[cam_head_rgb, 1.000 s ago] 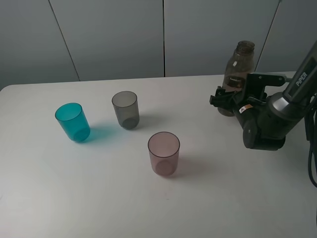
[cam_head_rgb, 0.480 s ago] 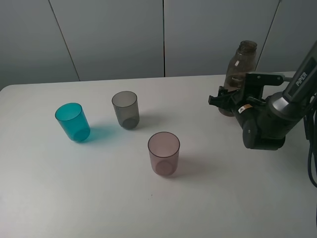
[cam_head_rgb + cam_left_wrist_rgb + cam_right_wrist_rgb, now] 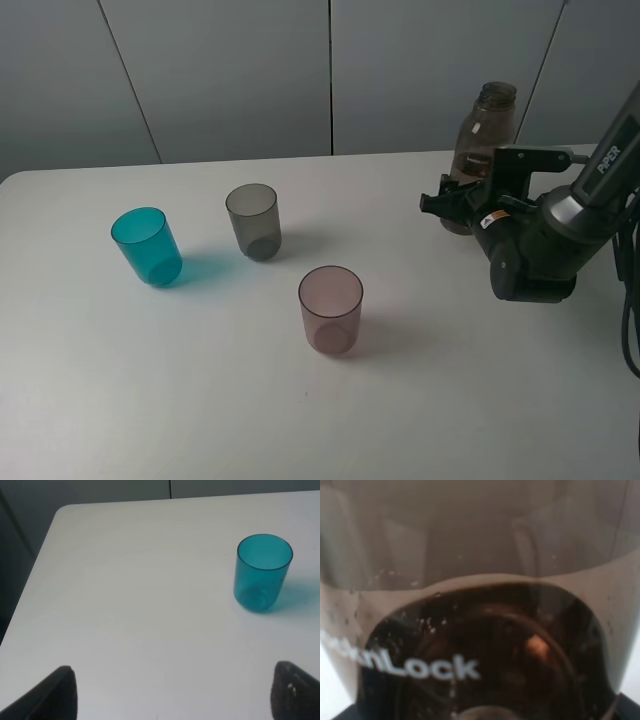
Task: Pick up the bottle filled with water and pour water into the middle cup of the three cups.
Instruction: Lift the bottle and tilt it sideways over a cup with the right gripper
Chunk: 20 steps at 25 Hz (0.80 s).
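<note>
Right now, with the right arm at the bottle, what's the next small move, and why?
Probably get the right gripper clamped on the bottle, then lift. The bottle fills the right wrist view, so it seems to be close to the fingers, and it stands upright on the table. I cannot tell whether they clamp it yet.

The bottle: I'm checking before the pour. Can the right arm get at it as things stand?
Probably yes: the right gripper sits low at the bottle, which fills the right wrist view, with nothing between them.
</note>
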Available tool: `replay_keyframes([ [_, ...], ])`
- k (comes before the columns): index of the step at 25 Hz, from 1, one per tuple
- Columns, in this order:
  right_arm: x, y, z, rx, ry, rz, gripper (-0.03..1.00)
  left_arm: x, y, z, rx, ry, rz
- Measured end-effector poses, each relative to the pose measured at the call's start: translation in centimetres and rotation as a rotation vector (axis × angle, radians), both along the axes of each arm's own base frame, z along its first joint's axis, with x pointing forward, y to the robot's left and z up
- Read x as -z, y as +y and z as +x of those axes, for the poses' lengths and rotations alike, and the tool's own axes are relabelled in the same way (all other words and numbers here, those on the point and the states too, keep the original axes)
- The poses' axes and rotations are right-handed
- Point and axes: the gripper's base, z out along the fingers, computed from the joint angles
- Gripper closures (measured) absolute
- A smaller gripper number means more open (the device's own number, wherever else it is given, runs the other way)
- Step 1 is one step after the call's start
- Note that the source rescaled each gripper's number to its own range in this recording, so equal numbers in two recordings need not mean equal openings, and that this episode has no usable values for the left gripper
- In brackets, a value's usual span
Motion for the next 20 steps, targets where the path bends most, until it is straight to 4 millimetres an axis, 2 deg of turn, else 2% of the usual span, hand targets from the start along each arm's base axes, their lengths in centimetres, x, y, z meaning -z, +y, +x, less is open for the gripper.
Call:
replay_keyframes([
  [14, -0.04, 0.11, 0.17, -0.003, 0.004, 0.007, 0.94, 0.0, 0.0, 0.0, 0.0, 0.0, 0.0],
  [20, -0.81, 0.28, 0.3, -0.018, 0.008, 0.013, 0.95, 0.0, 0.0, 0.0, 0.0, 0.0, 0.0],
])
